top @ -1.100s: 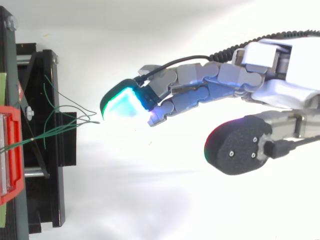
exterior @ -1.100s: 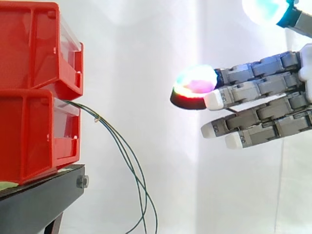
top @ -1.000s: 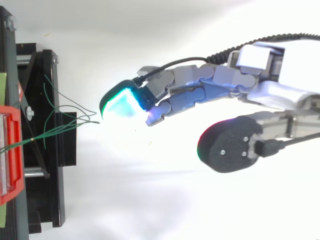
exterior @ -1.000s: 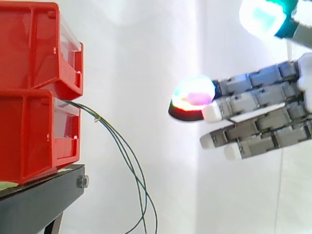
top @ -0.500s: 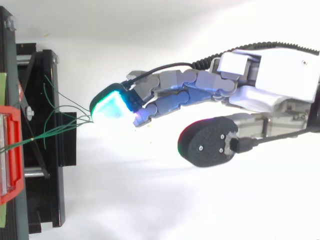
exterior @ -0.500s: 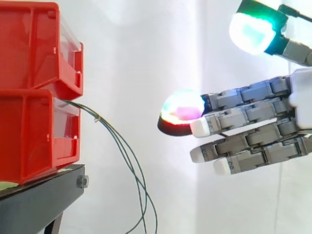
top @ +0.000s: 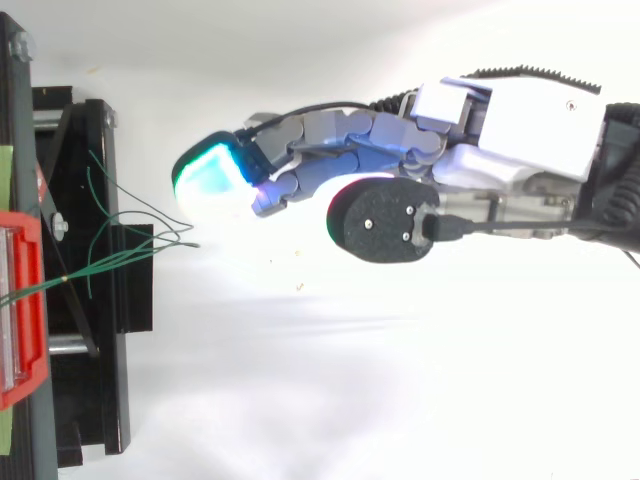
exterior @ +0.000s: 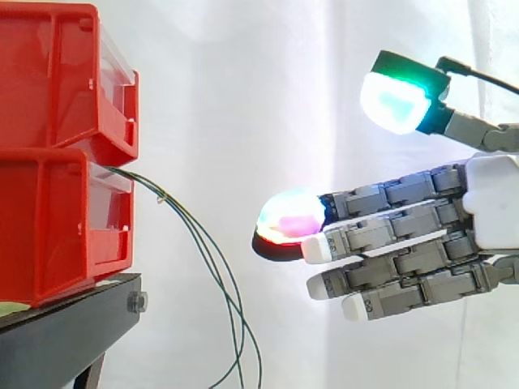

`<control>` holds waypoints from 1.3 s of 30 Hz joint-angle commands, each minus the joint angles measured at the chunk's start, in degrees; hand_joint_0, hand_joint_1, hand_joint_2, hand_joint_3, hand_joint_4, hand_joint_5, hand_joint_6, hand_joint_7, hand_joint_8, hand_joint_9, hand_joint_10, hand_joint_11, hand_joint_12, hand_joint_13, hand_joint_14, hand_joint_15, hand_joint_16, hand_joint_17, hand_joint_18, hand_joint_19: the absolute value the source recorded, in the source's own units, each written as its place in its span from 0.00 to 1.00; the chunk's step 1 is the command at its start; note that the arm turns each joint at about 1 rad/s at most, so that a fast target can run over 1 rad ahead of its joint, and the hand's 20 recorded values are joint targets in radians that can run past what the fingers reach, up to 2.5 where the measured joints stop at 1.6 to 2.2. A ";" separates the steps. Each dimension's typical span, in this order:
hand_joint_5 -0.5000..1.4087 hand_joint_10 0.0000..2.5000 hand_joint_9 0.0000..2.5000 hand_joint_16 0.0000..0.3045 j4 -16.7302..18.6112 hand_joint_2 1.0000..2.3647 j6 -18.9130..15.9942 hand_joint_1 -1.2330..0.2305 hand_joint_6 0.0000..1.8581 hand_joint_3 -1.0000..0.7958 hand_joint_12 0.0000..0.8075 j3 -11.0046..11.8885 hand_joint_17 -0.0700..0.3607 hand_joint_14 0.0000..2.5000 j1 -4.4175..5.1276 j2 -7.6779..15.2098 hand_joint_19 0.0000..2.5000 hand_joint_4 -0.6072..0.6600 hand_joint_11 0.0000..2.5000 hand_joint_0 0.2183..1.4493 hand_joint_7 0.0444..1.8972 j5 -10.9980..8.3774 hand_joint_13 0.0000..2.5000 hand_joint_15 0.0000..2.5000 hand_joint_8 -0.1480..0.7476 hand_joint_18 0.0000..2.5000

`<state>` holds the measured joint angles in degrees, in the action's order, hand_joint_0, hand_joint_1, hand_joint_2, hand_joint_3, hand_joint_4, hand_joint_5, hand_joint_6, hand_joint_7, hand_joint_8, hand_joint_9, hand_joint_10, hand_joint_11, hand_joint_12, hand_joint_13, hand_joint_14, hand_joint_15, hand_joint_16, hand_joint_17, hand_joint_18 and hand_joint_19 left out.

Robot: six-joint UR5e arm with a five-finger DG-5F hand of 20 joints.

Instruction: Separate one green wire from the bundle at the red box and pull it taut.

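Here the green wires (exterior: pixel 207 247) are hair-thin dark strands, several of them together. In the side view they leave the front of the lower red box (exterior: pixel 57 227) near its top edge. They arch out a little and then droop toward 5 o'clock, running close beside one another. One strand curls back toward 7 o'clock at the bottom edge of the view. A tiny pale fleck sits on the bundle just past the box.

From above, the green wires (top: pixel 110 264) cross the black stand (top: pixel 100 350) from the box at 9 o'clock. They fan into loose ends that stop just off the stand's edge toward 3 o'clock. An upper red box (exterior: pixel 57 81) is stacked on the lower one, and a white curtain (exterior: pixel 243 81) hangs behind.

The hand (exterior: pixel 491 203) comes in from 3 o'clock with its fingers stretched flat toward the wires, relaxed and holding nothing. The leading fingertip (exterior: pixel 290 219) glows pink, cyan and red. The thumb pad (exterior: pixel 395 101) glows green-white at about 1 o'clock from it, set well apart from the fingers.

In the top view the hand (top: pixel 520 130) points to 9 o'clock. The wire ends lie near its cyan fingertip (top: pixel 210 180), at about 6 o'clock from it. The side view shows a clear gap between fingertip and strands.
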<state>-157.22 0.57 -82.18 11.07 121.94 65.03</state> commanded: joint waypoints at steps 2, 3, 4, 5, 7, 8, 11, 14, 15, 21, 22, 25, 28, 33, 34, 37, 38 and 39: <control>0.15 0.00 0.01 0.17 0.86 0.00 0.57 0.64 0.27 0.28 0.40 0.00 0.43 0.00 -0.18 0.32 0.06 0.64 0.00 0.20 0.35 -0.78 0.00 0.00 0.39 0.00; 0.15 0.00 0.01 0.17 1.04 0.00 0.66 0.64 0.27 0.28 0.40 0.00 0.43 0.00 -0.26 0.41 0.06 0.64 0.00 0.20 0.35 -0.87 0.00 0.00 0.39 0.00; 0.15 0.00 0.01 0.17 1.12 0.00 0.66 0.64 0.27 0.28 0.40 0.00 0.43 0.00 -0.18 0.76 0.06 0.64 0.00 0.20 0.35 -1.04 0.00 0.00 0.39 0.00; 0.15 0.00 0.01 0.17 1.30 0.00 0.31 0.64 0.27 0.28 0.40 0.00 0.43 0.00 -0.26 1.37 0.06 0.64 0.00 0.20 0.35 -1.04 0.00 0.00 0.39 0.00; 0.15 0.00 0.01 0.17 1.74 0.00 0.22 0.63 0.27 0.28 0.40 0.00 0.43 0.00 -0.18 1.64 0.06 0.64 0.00 0.20 0.35 -1.04 0.00 0.00 0.39 0.00; 0.15 0.00 0.01 0.17 2.00 0.00 0.22 0.63 0.27 0.28 0.40 0.00 0.43 0.00 -0.18 2.34 0.06 0.64 0.00 0.20 0.35 -1.13 0.00 0.00 0.39 0.00; 0.15 0.00 0.02 0.17 3.50 0.00 -0.31 0.62 0.27 0.28 0.40 0.79 0.43 0.00 -0.09 4.01 0.07 0.64 0.00 0.20 0.35 -1.31 0.00 0.00 0.39 0.00; 0.15 0.00 0.02 0.17 3.32 0.00 0.05 0.62 0.27 0.28 0.40 2.46 0.43 0.00 0.09 4.89 0.06 0.64 0.00 0.20 0.35 -1.40 0.00 0.00 0.39 0.00; 0.15 0.00 0.02 0.17 3.14 0.00 0.13 0.61 0.27 0.28 0.40 2.81 0.43 0.00 0.09 5.24 0.06 0.64 0.00 0.20 0.35 -1.48 0.00 0.00 0.39 0.00; 0.15 0.00 0.03 0.17 1.30 0.00 -3.12 0.58 0.27 0.28 0.40 8.44 0.43 0.00 -0.44 10.69 0.07 0.65 0.00 0.21 0.37 -1.04 0.00 0.00 0.40 0.00; 0.16 0.00 0.04 0.17 1.30 0.00 -3.12 0.55 0.27 0.28 0.40 8.44 0.43 0.00 -0.44 10.69 0.06 0.67 0.00 0.21 0.37 -1.04 0.00 0.00 0.41 0.00; 0.16 0.00 0.07 0.17 1.30 0.00 -3.03 0.53 0.27 0.29 0.41 9.67 0.44 0.00 -0.44 11.57 0.06 0.67 0.00 0.21 0.38 -0.87 0.00 0.00 0.42 0.00; 0.17 0.00 0.10 0.17 1.21 0.00 -2.24 0.50 0.27 0.29 0.41 10.63 0.44 0.00 -0.44 11.57 0.07 0.68 0.00 0.22 0.39 -0.87 0.01 0.00 0.43 0.00; 0.18 0.00 0.16 0.18 -0.28 0.00 -1.01 0.45 0.27 0.30 0.41 12.22 0.44 0.00 -0.44 11.57 0.07 0.70 0.00 0.23 0.41 -0.78 0.06 0.00 0.44 0.05; 0.18 0.00 0.16 0.17 -0.20 0.00 -0.83 0.45 0.27 0.30 0.41 12.22 0.44 0.00 -0.35 11.57 0.07 0.70 0.00 0.24 0.42 -0.60 0.07 0.00 0.44 0.07; 0.19 0.00 0.18 0.17 -0.20 0.00 -0.13 0.44 0.27 0.30 0.41 12.22 0.44 0.00 -0.09 11.57 0.08 0.71 0.00 0.24 0.44 -0.17 0.09 0.01 0.45 0.09; 0.19 0.00 0.19 0.17 -0.20 0.00 -0.04 0.44 0.27 0.30 0.41 12.13 0.44 0.00 0.00 11.57 0.09 0.72 0.01 0.24 0.45 -0.17 0.10 0.01 0.45 0.10; 0.19 0.00 0.19 0.17 -0.20 0.00 0.13 0.43 0.27 0.30 0.41 12.22 0.44 0.00 0.18 11.57 0.09 0.71 0.01 0.25 0.45 -0.25 0.10 0.01 0.45 0.10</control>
<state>-157.39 0.18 -70.04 10.93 133.49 64.66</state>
